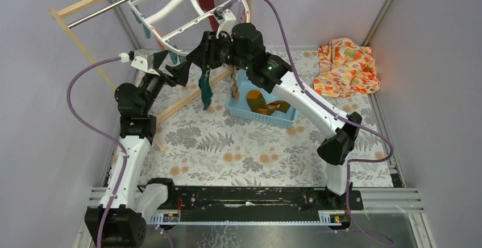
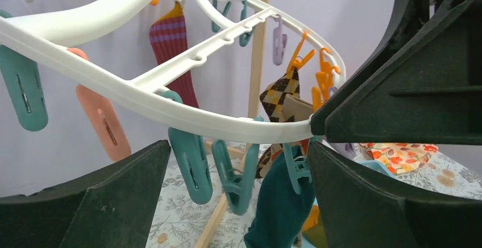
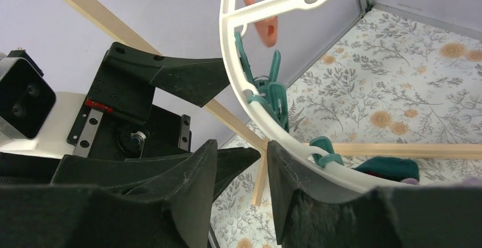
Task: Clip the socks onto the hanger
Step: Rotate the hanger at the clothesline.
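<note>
Beneath the wooden rack (image 1: 94, 3): hanger (image 2: 170, 110), tilted; dark teal sock (image 2: 278, 202) dangling from a teal rim clip; left gripper (image 1: 176, 70) spread wide under the rim; right gripper (image 1: 206, 54) narrowly parted at the rim, grip undeterminable; olive-mustard socks (image 1: 257, 99) in blue basket (image 1: 250, 114).

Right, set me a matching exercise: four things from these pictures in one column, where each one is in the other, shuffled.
Things:
1. teal sock
2. maroon sock
3. floral cloth
4. basket

Places:
A. crumpled at the table's far right corner
B. hanging from the hanger's near rim
C. standing on the table, with socks in it
D. hanging at the hanger's far side

Pairs: 1-B, 2-D, 3-A, 4-C.
</note>
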`<state>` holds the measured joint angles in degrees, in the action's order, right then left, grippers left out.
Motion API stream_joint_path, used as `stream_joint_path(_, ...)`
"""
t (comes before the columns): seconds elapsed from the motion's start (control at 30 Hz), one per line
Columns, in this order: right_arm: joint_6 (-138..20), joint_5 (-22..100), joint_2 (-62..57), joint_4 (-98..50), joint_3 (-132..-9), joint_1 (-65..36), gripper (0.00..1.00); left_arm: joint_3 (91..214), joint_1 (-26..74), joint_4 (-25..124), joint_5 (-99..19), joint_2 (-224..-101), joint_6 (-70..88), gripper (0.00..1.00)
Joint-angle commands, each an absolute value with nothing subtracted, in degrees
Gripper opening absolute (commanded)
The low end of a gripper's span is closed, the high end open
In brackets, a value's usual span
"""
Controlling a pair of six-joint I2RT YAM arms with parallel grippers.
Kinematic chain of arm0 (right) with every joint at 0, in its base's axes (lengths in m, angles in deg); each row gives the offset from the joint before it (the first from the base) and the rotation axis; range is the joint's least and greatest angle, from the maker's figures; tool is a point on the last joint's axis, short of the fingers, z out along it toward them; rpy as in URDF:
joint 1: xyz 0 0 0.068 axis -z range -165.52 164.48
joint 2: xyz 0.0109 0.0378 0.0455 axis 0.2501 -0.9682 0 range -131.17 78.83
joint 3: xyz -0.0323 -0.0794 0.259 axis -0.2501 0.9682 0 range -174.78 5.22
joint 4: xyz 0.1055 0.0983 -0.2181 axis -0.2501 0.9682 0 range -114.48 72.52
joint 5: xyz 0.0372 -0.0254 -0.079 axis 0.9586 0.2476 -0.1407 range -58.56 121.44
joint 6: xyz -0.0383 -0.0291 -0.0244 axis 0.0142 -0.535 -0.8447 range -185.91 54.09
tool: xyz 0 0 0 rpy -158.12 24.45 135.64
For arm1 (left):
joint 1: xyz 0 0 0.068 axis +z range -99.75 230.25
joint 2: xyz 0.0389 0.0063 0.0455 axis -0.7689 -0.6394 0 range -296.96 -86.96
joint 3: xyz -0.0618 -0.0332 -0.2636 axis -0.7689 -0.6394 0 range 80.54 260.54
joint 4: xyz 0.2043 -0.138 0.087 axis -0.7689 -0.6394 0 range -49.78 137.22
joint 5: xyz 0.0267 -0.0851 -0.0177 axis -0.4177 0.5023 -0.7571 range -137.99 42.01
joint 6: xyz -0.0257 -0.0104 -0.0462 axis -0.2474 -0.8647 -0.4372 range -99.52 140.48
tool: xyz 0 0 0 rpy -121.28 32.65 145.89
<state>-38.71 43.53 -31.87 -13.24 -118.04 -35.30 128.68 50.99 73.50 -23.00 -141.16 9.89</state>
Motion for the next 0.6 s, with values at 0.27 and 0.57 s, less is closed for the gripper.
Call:
stream_joint_path(0.27, -38.8, 41.9, -22.6, -16.6, -108.5, -28.4, 0.44, 129.0, 50.6, 71.5, -29.5, -138.3, 11.9, 0.98)
stream_joint_path(0.57, -38.2, 43.5, -18.3, -17.3, -104.6, -25.1, 0.43, 130.2, 50.7, 70.0, -31.1, -138.8, 11.5, 0.98)
